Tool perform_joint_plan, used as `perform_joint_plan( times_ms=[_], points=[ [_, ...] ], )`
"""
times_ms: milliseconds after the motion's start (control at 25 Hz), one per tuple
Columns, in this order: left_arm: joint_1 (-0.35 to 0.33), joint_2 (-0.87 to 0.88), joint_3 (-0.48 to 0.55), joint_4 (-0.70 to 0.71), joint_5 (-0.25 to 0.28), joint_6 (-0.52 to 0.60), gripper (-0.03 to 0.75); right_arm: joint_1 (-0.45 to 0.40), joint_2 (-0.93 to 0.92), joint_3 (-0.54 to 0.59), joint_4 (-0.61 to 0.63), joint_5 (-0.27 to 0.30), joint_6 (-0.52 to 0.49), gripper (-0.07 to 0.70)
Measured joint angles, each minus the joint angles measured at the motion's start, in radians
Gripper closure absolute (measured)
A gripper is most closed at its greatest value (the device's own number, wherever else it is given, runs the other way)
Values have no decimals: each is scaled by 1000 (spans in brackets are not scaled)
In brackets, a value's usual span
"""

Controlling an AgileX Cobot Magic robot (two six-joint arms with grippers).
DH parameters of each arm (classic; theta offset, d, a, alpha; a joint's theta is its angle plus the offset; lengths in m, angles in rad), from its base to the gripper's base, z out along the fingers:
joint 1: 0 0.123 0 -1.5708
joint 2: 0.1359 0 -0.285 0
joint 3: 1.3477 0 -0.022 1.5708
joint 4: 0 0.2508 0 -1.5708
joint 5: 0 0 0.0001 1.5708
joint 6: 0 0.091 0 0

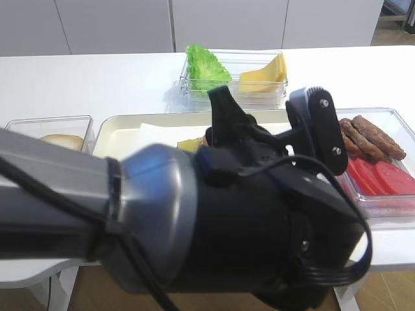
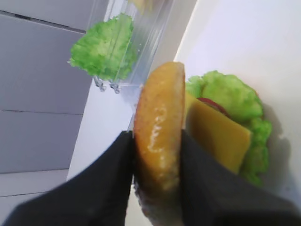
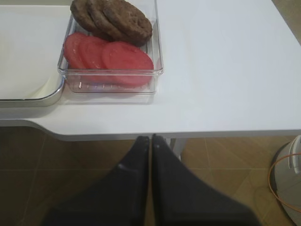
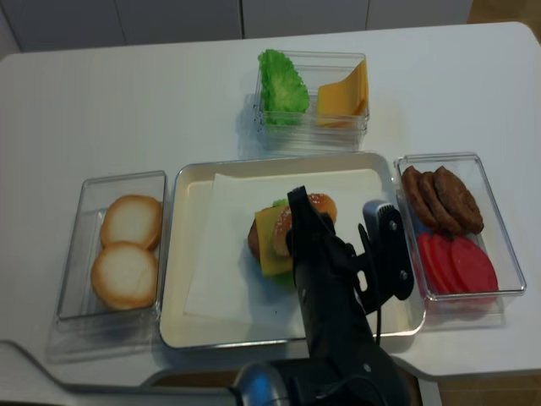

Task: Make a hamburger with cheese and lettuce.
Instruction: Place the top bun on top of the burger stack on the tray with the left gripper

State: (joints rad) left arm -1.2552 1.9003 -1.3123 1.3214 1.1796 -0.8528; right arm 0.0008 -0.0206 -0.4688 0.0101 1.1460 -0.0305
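In the left wrist view my left gripper point(image 2: 157, 136) is shut on a browned bun top point(image 2: 160, 117), held on edge between the two black fingers. Just to its right lies the hamburger stack point(image 4: 266, 238): a yellow cheese point(image 2: 216, 134) square on ruffled green lettuce point(image 2: 233, 94), with a sliver of red under the cheese. From above, the bun top point(image 4: 319, 205) hangs at the stack's far right side, over the tray point(image 4: 220, 330). My right gripper point(image 3: 151, 139) is shut and empty, off the table's front edge above the floor.
White paper point(image 4: 224, 254) lines the tray. Behind it a clear box point(image 4: 313, 135) holds a lettuce heap and cheese slices. A box point(image 4: 93, 326) of pale bun halves stands on the left, and a box point(image 4: 499, 228) of patties and tomato slices on the right. My left arm point(image 1: 194, 220) fills most of the first high view.
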Motion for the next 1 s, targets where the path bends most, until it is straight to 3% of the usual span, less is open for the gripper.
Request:
perform_joint_plan(
  times_ms=[320, 1000],
  points=[
    [-16, 11, 0, -4, 1, -39, 511, 0, 0, 0, 0, 0, -2, 547],
    [-18, 11, 0, 64, -1, 164, 512, 0, 0, 0, 0, 0, -2, 547]
  ],
)
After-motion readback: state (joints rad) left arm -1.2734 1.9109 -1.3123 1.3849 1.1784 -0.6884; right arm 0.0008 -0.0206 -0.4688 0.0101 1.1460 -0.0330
